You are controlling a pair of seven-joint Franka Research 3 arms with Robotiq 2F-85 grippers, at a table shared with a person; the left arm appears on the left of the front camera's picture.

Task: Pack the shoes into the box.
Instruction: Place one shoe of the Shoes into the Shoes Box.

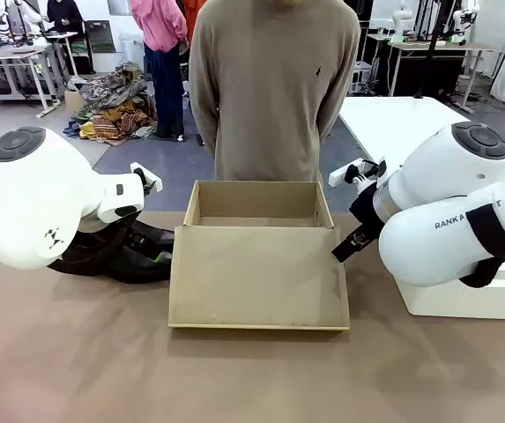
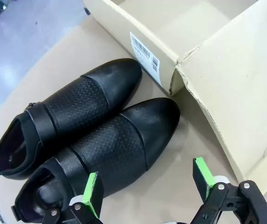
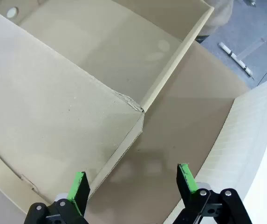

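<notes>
The shoes [image 1: 122, 256] lie on the desk near its left edge, just left of the box [image 1: 190, 204] and partly hidden behind the left arm [image 1: 36, 198]. The box stands open in the middle of the desk toward the far edge, where a person [image 1: 270, 88] stands, and its lid [image 1: 256, 278] slopes down toward the near edge. The right arm [image 1: 446, 211] hangs over a white box [image 1: 464, 304] at the desk's right edge. From the left wrist, the two black shoes sit side by side with their pointed toes close to the box's corner, whose wall carries a white label [image 2: 145, 51]. The left gripper [image 2: 147, 184] is spread wide and holds nothing, one green pad [image 2: 92, 190] over the nearer shoe. From the right wrist, the right gripper [image 3: 133, 179] is also spread wide and empty, above the lid's corner and the bare strip of desk [image 3: 184, 135] between the brown box and the white one.
</notes>
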